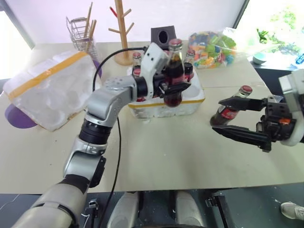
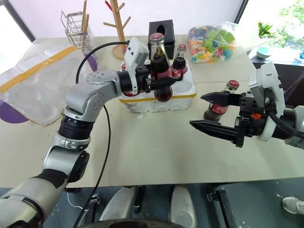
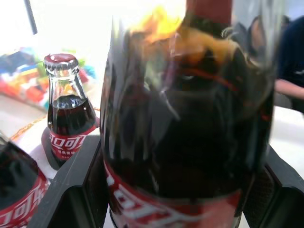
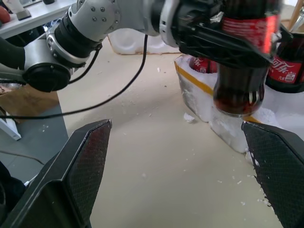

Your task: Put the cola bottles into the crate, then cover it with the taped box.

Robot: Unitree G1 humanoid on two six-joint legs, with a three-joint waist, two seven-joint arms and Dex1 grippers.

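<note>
From the head views, the job looks to be past its midpoint: several cola bottles (image 2: 179,61) already stand in the crate (image 2: 142,103) at the middle of the table (image 2: 156,152), one more is carried upright over the crate's front edge by the left end effector (image 2: 160,79), which is clamped around its label, and one bottle (image 2: 219,105) is left on the table just behind the right end effector (image 2: 216,112), whose jaws are spread wide and empty. The taped box (image 1: 45,88) lies on its side at the table's left, so covering is not yet done. The left arm reaches forward and inward, roughly level; the right is held about as high, pointing inward. In the left wrist view the held bottle (image 3: 190,123) sits between the fingers (image 3: 66,190). In the right wrist view the fingers (image 4: 80,166) gape apart, the held bottle hanging above the crate's rim.
</note>
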